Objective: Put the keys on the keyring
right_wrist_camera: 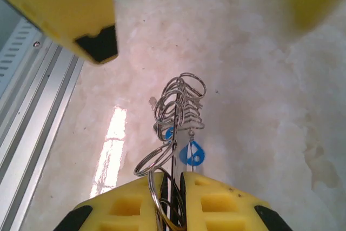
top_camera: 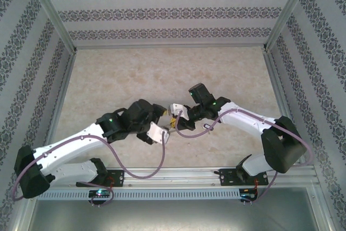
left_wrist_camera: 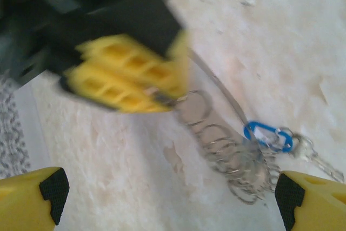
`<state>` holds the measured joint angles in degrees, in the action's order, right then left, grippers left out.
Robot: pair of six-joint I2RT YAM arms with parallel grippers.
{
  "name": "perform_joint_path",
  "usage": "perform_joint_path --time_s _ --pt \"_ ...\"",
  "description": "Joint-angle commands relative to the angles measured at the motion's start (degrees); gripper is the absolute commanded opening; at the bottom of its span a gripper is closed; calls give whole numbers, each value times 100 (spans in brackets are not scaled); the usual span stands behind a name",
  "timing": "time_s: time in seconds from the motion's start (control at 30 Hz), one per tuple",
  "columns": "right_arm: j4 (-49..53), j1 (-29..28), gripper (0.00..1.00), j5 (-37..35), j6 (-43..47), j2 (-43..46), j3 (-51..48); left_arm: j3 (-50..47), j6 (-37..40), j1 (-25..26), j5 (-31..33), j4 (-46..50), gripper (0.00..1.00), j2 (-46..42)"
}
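My right gripper point(right_wrist_camera: 175, 183) is shut on the keyring point(right_wrist_camera: 172, 158), a thin wire loop that runs out from between its yellow fingers. A bunch of small silvery rings point(right_wrist_camera: 181, 104) hangs on the wire, along with two blue-and-white key tags point(right_wrist_camera: 192, 154). In the left wrist view the right gripper's fingers point(left_wrist_camera: 127, 79) hold the wire above the table, with the silvery rings point(left_wrist_camera: 238, 163) and a blue key tag trailing below. My left gripper point(left_wrist_camera: 170, 198) stands wide open just beside the bunch, nothing between its fingertips. Both grippers meet mid-table point(top_camera: 170, 120).
The marbled table top point(top_camera: 162, 74) lies under both grippers. Patterned walls enclose it on three sides. A metal rail point(right_wrist_camera: 32, 117) runs along the near edge, with both arm bases bolted to it.
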<state>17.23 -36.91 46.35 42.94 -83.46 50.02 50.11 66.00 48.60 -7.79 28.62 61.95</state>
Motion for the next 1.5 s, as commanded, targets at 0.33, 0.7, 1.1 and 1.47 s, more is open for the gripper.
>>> perform_joint_path --time_s 0.33,0.7,1.1,1.47 --pt "-286 197 0 177 356 183 -335 510 -5353 -1071 -1776 -304 99 286" --pt "-509 606 0 842 428 258 -474 533 -5686 -1256 -3309 -484 69 1390" --pt "-333 687 0 1000 461 179 -335 1177 -4855 -1248 -3427 786 57 2450" --pt "-344 772 0 994 477 176 -394 802 -4686 -1321 -3172 457 58 2118"
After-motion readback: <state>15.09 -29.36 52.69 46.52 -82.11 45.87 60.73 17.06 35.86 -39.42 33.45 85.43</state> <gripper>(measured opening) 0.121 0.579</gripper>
